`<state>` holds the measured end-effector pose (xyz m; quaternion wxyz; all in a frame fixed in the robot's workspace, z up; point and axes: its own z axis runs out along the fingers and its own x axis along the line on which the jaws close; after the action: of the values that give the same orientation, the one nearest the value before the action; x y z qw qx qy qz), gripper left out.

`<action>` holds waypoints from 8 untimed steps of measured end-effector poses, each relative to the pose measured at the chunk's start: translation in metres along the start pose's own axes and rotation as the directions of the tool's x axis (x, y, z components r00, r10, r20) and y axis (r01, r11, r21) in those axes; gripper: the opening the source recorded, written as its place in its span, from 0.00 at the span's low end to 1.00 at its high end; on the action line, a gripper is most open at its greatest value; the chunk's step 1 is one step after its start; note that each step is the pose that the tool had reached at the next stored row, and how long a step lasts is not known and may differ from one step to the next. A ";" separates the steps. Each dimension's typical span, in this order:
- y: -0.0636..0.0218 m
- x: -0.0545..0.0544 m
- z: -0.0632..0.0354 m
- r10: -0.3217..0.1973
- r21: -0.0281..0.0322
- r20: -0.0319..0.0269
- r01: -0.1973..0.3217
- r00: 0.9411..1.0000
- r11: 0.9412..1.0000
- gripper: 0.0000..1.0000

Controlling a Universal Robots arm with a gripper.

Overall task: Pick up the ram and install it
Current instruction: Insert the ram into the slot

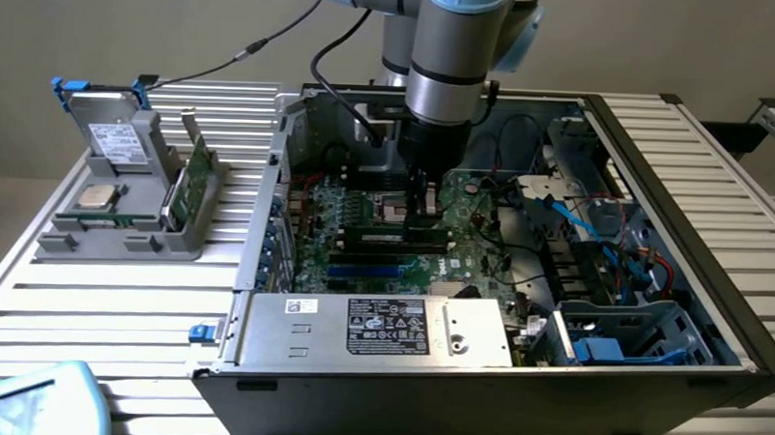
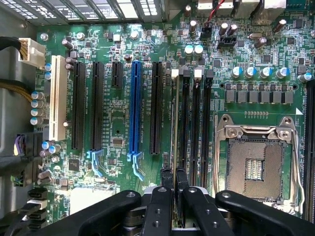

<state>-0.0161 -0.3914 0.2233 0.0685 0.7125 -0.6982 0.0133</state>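
Observation:
My gripper [image 1: 422,211] reaches straight down into the open computer case [image 1: 694,286], over the black memory slots [image 1: 387,241] of the motherboard. In the wrist view its two black fingers [image 2: 166,189] stand close together, shut on the ram [image 2: 174,123]. The ram is seen edge-on as a long thin strip. It runs along the first memory slot [image 2: 183,123], between the slot's end latches and beside three empty black slots. How deep it sits in the slot I cannot tell.
The open processor socket [image 2: 256,164] lies just beside the memory slots, and the blue expansion slot [image 2: 135,108] and several black ones lie on their other side. A silver power supply [image 1: 371,325] borders the board at the front. A grey holder [image 1: 129,223] outside the case carries a green board [image 1: 198,182] and a silver processor [image 1: 98,196].

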 end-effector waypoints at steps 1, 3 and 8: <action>0.0000 0.000 0.0002 0.000 0.000 0.000 0.000 1.000 1.000 0.14; 0.0000 0.000 0.0001 0.000 0.000 -0.001 0.000 1.000 1.000 0.14; -0.0001 0.000 0.0009 0.000 0.000 0.000 0.000 1.000 1.000 0.14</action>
<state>-0.0161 -0.3915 0.2224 0.0685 0.7125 -0.6982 0.0134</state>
